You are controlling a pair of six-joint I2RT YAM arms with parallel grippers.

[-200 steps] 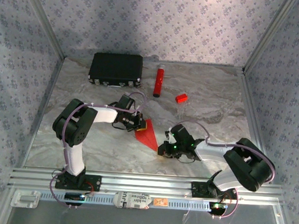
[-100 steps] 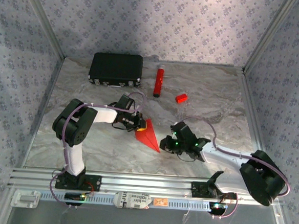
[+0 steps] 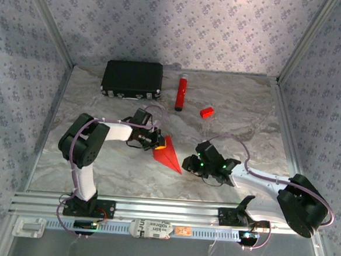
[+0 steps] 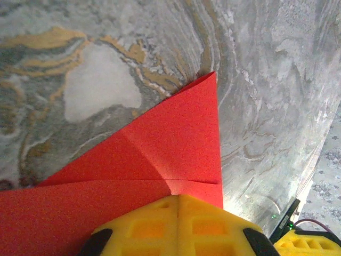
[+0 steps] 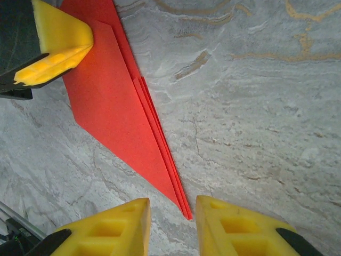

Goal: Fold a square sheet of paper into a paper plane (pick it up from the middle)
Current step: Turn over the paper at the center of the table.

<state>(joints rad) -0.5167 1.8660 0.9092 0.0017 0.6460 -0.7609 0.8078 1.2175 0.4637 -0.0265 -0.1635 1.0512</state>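
The paper plane is a flat, bright red dart lying on the marble table, with its nose pointing toward the near right. My left gripper is shut, its yellow tips resting on the wide tail end of the red sheet; whether it pinches the paper I cannot tell. My right gripper is open a little just past the nose. In the right wrist view the layered nose of the dart ends between my right gripper's fingers and touches neither. The left gripper's finger presses the far end.
A black case stands at the back left. A red tube lies beside it and a small red block sits to its right. Patterned walls enclose three sides. An aluminium rail runs along the near edge.
My right gripper has opened, let go of the plane's nose and drawn back a little to the right. The left gripper and the paper have stayed put.
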